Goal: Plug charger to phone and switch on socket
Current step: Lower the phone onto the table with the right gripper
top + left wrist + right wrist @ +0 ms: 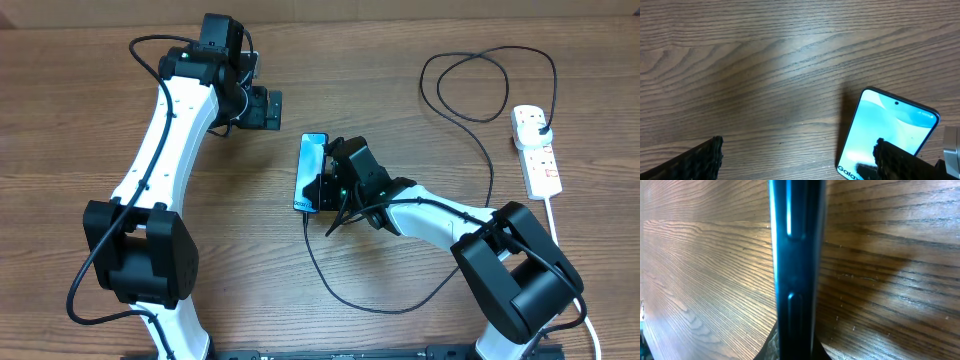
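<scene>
One partial word on the phone

The phone (880, 125) shows dark letters "Gala" on its lit screen at the near short edge, the rest hidden; no other text is legible.

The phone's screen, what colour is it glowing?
The phone screen is light blue, clearest in the left wrist view.

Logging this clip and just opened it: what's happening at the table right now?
The right gripper is down at the phone, so close its wrist camera shows only the phone's side edge; its grip isn't clear. The left gripper hovers open nearby, holding nothing. The charger runs from the socket toward the phone's lower end; whether it is plugged in there can't be seen.
</scene>
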{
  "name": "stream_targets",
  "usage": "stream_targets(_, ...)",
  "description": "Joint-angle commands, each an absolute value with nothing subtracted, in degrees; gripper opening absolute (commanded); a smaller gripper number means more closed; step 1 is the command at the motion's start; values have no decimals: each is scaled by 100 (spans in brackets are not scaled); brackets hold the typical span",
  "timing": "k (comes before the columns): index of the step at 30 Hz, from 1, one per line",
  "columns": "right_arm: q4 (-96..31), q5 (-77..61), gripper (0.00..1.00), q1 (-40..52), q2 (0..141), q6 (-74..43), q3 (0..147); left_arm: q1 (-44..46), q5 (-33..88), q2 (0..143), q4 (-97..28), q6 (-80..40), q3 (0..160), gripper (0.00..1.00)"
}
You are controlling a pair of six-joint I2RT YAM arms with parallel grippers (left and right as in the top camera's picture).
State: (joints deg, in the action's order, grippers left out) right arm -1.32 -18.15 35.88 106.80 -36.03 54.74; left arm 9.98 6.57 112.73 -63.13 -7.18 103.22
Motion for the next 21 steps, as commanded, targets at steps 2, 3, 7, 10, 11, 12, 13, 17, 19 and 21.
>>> stream_targets(2,-121,-1664,7,3594,10687,-3551,5544,950,572,11249,-6298,-775,10313,100)
stream_targets(3,-130,-1712,7,3594,10687,-3553,5544,950,574,11249,-6298,-777,10313,100)
stream_targets(7,-130,-1826,7,3594,10687,-3553,5544,950,574,11249,-6298,-775,10313,100)
stream_targets(10,-128,-1826,8,3594,10687,-3553,5546,950,574,11249,-6298,-775,10313,99)
stream_targets(11,-130,-1826,9,3594,10687,-3553,5546,950,574,11249,-6298,-777,10313,99)
stream_targets(12,-130,-1826,10,3594,10687,-3553,5546,950,574,11249,-6298,-777,10313,100)
stream_targets(13,-130,-1824,11,3594,10687,-3553,5546,950,574,11249,-6298,-777,10313,100)
stream_targets(17,-130,-1806,12,3594,10687,-3553,5546,950,574,11249,-6298,-775,10313,100)
stream_targets(19,-128,-1804,13,3592,10687,-3553,5546,950,572,11249,-6298,-775,10313,100)
stream_targets(21,-128,-1802,17,3581,10687,-3553,5546,950,574,11249,-6298,-777,10313,100)
